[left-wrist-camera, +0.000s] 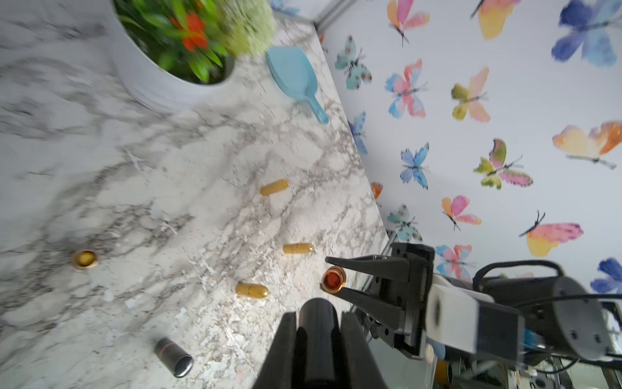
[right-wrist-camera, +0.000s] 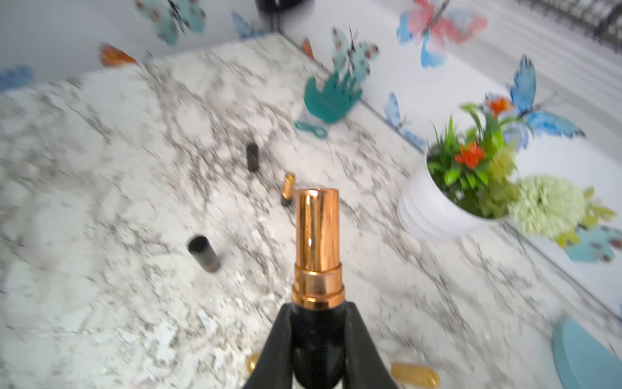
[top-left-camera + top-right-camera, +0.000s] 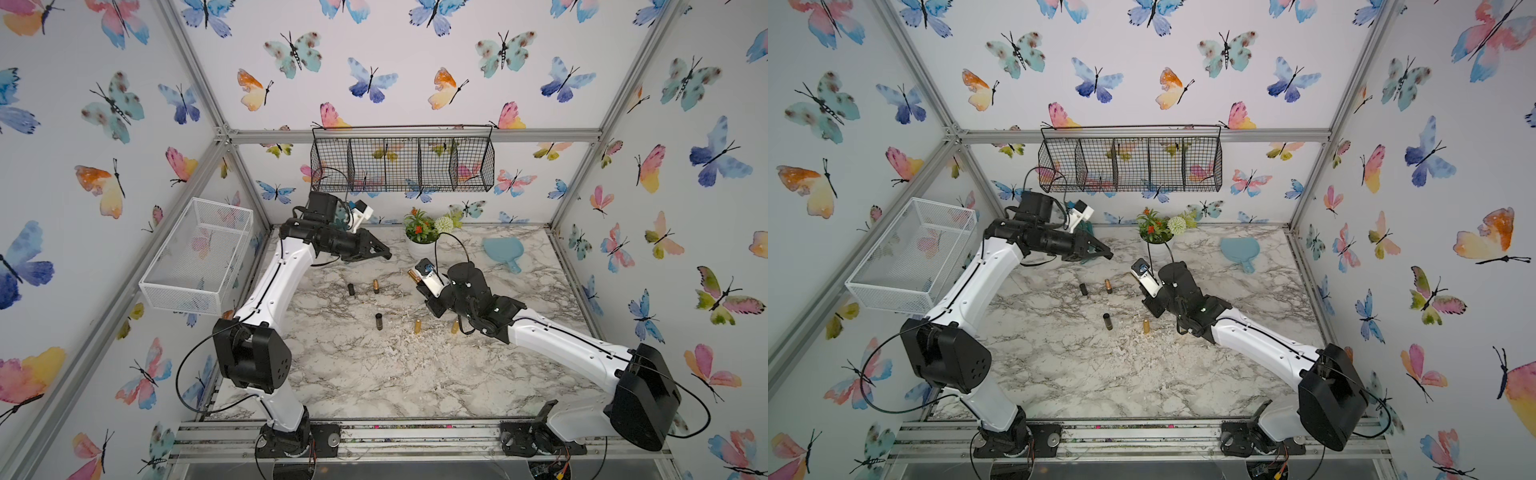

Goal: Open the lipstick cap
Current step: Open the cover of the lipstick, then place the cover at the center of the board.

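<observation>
My left hand (image 1: 318, 318) pinches the cap (image 1: 318, 340), my right hand (image 2: 318, 311) the lipstick (image 2: 317, 232) by its base; slick, it may slip and drop.

Pot (image 3: 415, 250) at rear of table (image 3: 353, 374), paddle (image 3: 498, 248) to its rt, basket (image 3: 401, 164) on wall behind.

Both top views look steeply down over the marble table (image 3: 374, 374). Close wrist views share the flower pot (image 1: 151, 84).

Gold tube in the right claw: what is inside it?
The gold tube, gripped by the right claw, shows orange-red lipstick at its open end in the left wrist view. The tube wall hides its depth.
</observation>
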Controlling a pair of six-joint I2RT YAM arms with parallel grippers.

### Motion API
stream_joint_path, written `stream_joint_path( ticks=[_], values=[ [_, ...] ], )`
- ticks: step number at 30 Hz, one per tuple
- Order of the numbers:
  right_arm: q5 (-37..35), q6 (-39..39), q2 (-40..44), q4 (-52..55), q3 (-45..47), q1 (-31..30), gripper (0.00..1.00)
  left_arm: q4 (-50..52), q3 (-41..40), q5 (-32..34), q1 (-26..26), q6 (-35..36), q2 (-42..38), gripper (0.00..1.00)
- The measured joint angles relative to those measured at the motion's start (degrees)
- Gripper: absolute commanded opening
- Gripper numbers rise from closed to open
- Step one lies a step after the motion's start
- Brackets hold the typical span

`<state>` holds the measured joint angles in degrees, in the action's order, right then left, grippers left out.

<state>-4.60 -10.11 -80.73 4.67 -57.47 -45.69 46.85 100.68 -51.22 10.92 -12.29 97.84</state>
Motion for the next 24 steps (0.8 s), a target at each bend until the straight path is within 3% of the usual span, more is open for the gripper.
stream_joint_path(
  ticks=[3, 7, 13, 17, 24],
  values=[
    [-2.34, 0.07, -0.33, 3.76, 0.11, 0.55, 0.19, -2.32, 0.02, 0.26, -3.06, -1.11, 0.0, 0.0],
    [-3.13, 0.46, 0.57, 4.15, 0.35, 0.37, 0.2, -3.43, 0.02, 2.82, -1.86, -1.84, 0.09, 0.0],
    [-3.15, 0.83, 4.37, 3.82, 0.42, 0.37, 0.2, -4.98, 0.09, 19.34, 8.92, -2.1, 2.97, 0.0],
    [-3.06, 0.9, 5.14, 4.04, -1.86, 0.37, 0.2, -6.36, 0.09, 32.24, 17.97, -2.1, 9.53, 0.0],
    [-2.64, 1.57, 11.15, 3.85, -2.99, 0.37, 0.19, -9.38, -1.68, 45.55, 22.73, -2.16, 19.02, 0.01]
  ],
)
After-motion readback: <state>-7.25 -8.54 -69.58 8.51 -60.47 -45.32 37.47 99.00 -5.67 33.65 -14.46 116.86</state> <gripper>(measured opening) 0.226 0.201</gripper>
